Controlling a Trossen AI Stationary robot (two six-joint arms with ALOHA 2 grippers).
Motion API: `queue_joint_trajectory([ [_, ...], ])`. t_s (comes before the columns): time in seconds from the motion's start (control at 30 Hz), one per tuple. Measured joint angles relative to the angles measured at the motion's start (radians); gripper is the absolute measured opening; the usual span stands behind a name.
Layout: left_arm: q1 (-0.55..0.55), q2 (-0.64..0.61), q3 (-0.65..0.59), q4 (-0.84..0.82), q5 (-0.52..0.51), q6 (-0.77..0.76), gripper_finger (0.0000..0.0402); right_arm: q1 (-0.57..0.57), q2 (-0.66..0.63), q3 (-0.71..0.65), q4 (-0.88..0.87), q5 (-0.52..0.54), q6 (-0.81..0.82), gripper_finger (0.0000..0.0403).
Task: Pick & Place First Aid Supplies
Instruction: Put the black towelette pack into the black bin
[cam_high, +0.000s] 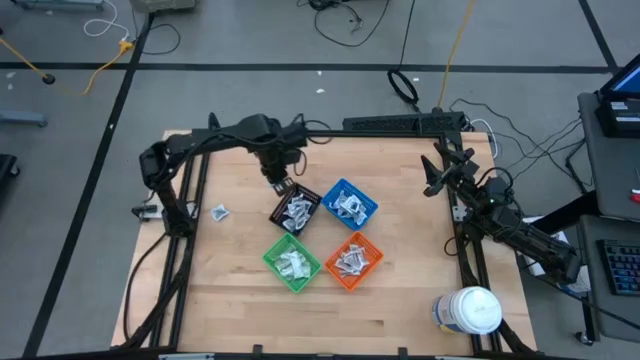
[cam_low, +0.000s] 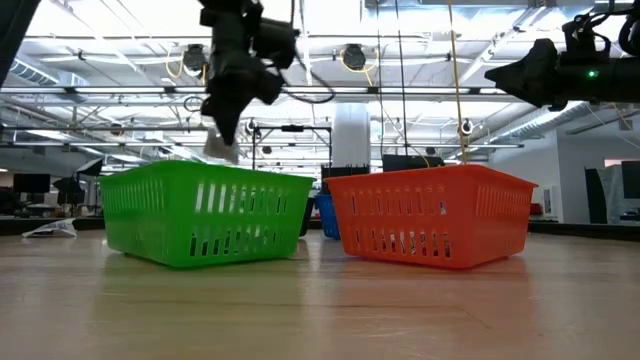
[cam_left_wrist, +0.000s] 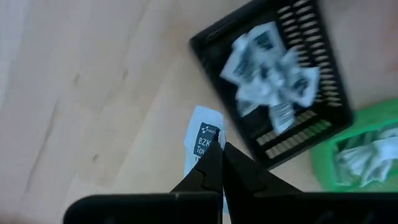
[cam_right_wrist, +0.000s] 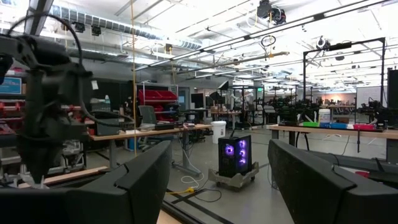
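Note:
My left gripper (cam_high: 278, 184) hangs above the table just beside the black bin (cam_high: 297, 210), pointing down, shut on a small white packet (cam_left_wrist: 203, 138) with blue print. In the low view the packet (cam_low: 221, 150) hangs below the fingers, higher than the green bin (cam_low: 205, 212). Black, blue (cam_high: 349, 203), green (cam_high: 292, 262) and orange (cam_high: 352, 260) bins each hold first aid supplies. One loose packet (cam_high: 219, 211) lies flat on the table at the left. My right gripper (cam_right_wrist: 217, 186) waits open at the far right, raised, holding nothing. My left gripper pinches the white packet between its two fingertips (cam_left_wrist: 214, 163), coming from above and pointing down. The fingers cover the packet's near part; its printed end (cam_left_wrist: 206, 127) sticks out past the tips. The packet is lifted clear of the table and the bins.
A large white round jar (cam_high: 470, 310) lies at the table's near right corner. The four bins stand close together in the middle of the table. Bare wood lies left of the bins and along the near edge.

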Motion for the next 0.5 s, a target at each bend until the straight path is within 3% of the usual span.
queue_joint_trajectory([
  [0.27, -0.084, 0.058, 0.109, 0.006, 0.045, -0.037, 0.0000, 0.000, 0.000, 0.000, 0.000, 0.000, 0.000, 0.0263],
  [0.5, -0.148, 0.064, 0.021, 0.100, -0.002, -0.101, 0.0000, 0.000, 0.000, 0.000, 0.000, 0.000, 0.000, 0.0263],
])
